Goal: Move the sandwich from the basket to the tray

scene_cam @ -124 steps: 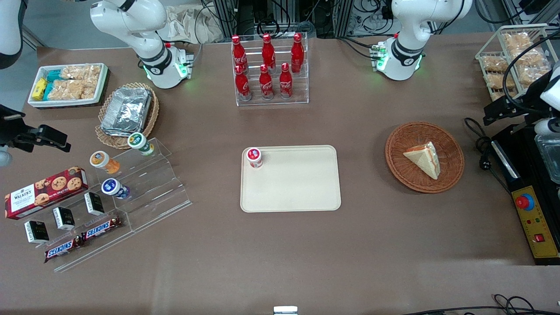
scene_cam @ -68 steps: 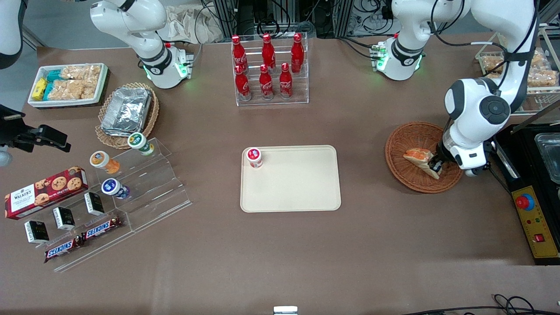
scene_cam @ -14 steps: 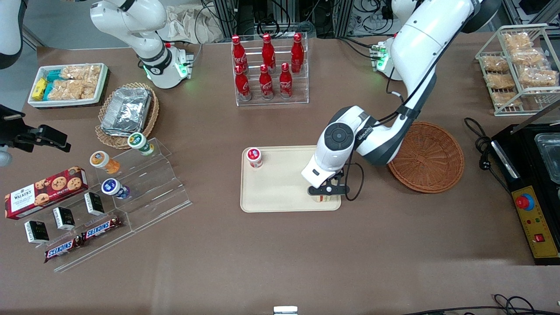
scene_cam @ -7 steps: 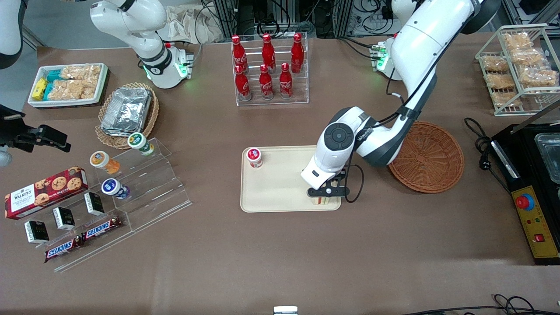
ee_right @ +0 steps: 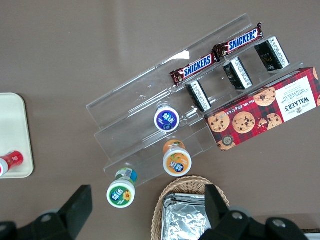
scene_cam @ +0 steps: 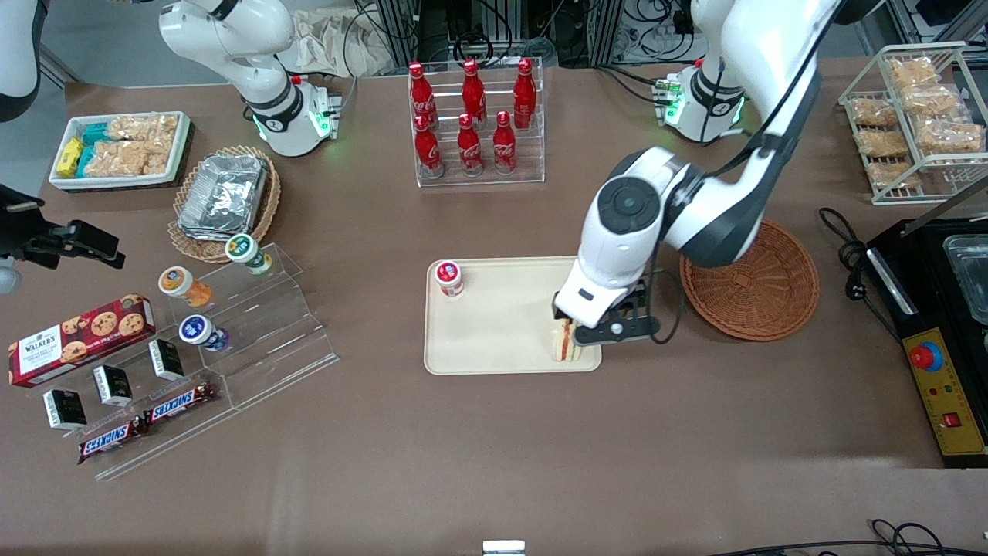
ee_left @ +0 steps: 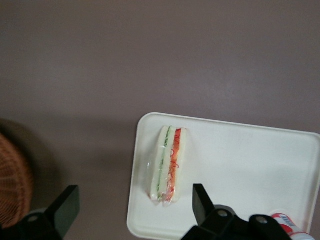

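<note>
The sandwich (scene_cam: 566, 344) stands on edge on the cream tray (scene_cam: 494, 332), in the tray's corner nearest the front camera on the basket's side. Its red and green filling stripes show in the left wrist view, sandwich (ee_left: 167, 165) on tray (ee_left: 240, 165). My gripper (scene_cam: 610, 328) hovers above the sandwich, open, with nothing between its fingers (ee_left: 202, 205); the gripper (ee_left: 134, 210) is apart from the bread. The round reddish-brown basket (scene_cam: 760, 289) beside the tray holds nothing; the basket's rim (ee_left: 12, 185) shows in the wrist view.
A small red-capped bottle (scene_cam: 448, 278) stands in the tray's corner farthest from the sandwich. A rack of red cola bottles (scene_cam: 475, 123) is farther from the camera. A black machine (scene_cam: 938, 324) lies at the working arm's end; snack displays (scene_cam: 193, 340) toward the parked arm's.
The sandwich went from the basket to the tray in my gripper. In the last half second the gripper let go of it and rose, shifting slightly toward the basket.
</note>
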`<state>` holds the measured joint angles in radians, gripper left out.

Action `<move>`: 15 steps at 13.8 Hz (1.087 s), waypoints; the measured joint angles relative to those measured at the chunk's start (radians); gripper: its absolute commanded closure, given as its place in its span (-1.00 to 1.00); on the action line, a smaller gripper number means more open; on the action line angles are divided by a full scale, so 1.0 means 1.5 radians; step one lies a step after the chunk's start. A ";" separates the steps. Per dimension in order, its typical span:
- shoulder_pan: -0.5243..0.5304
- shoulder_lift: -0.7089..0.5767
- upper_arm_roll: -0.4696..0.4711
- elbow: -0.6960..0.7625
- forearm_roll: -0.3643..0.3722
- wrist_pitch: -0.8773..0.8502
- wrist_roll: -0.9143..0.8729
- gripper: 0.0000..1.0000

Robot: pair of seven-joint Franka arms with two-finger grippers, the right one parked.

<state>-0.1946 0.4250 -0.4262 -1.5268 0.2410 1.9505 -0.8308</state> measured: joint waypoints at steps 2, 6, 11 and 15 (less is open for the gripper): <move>0.007 -0.052 0.020 0.027 -0.038 -0.074 0.002 -1.00; 0.010 -0.173 0.132 0.027 -0.122 -0.180 0.129 -1.00; 0.012 -0.271 0.232 -0.058 -0.132 -0.192 0.322 -1.00; 0.014 -0.335 0.318 -0.113 -0.133 -0.207 0.493 -1.00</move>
<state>-0.1731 -0.0774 0.0511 -1.6962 0.0422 1.6408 -0.0907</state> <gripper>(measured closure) 0.000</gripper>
